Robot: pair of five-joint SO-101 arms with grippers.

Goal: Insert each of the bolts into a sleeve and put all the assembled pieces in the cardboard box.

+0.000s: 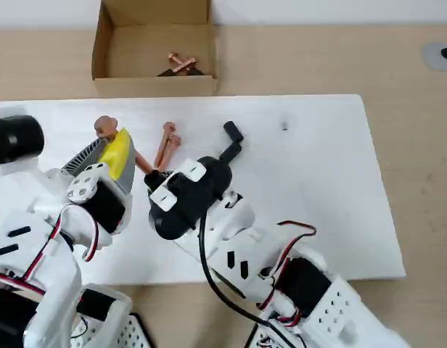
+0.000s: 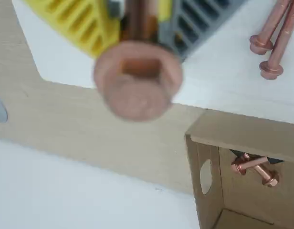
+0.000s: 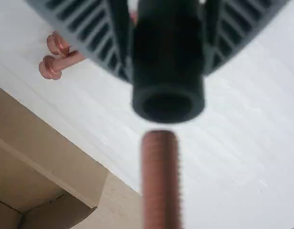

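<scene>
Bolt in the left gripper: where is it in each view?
High view: bolt, head poking out of the left gripper, left of centre.
Left wrist view: its head close up, facing the camera.
Right wrist view: its threaded end facing the black sleeve's opening.
Shared landmark: cardboard box.

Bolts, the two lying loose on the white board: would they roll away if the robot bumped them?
The two loose bolts have round shafts, so they would probably roll. Their wide heads would likely steer them in a curve instead of straight. They look like stiff metal, so bending seems unlikely.
</scene>
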